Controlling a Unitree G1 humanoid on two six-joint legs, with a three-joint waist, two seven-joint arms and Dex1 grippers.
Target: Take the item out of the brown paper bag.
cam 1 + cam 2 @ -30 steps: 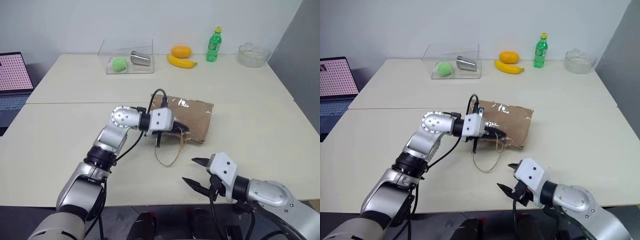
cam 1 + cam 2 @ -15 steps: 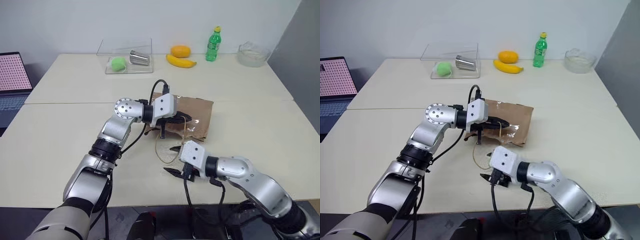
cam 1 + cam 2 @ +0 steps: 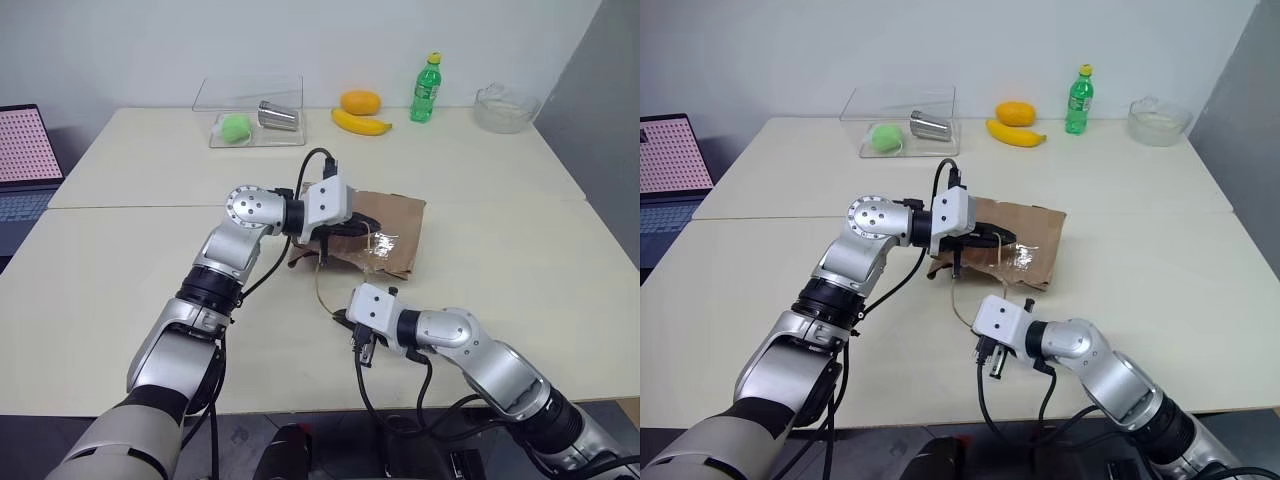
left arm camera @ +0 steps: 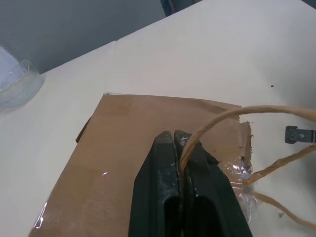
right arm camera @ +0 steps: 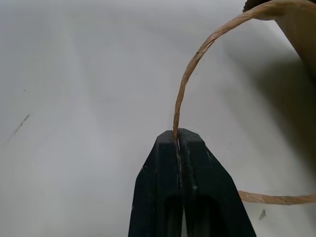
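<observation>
The brown paper bag (image 3: 396, 226) lies flat on the table's middle, crinkled, with its mouth toward me. My left gripper (image 4: 174, 134) is over the bag's near edge, shut on one thin tan loop handle (image 4: 232, 114). That handle rises out from between its fingers. My right gripper (image 5: 177, 132) is low over the table just in front of the bag. It is shut on the other loop handle (image 5: 197, 64), which curves back up to the bag. The item is hidden.
Along the table's far edge stand a clear plastic box (image 3: 250, 120) holding a green ball and a metal cup, an orange (image 3: 362, 102), a banana (image 3: 362, 123), a green soda bottle (image 3: 427, 90) and a glass bowl (image 3: 505, 108). A laptop (image 3: 22, 160) sits at far left.
My right gripper came forward and left from the table's near edge to the lower handle loop and shut on it. The left gripper edged forward, still gripping its handle.
</observation>
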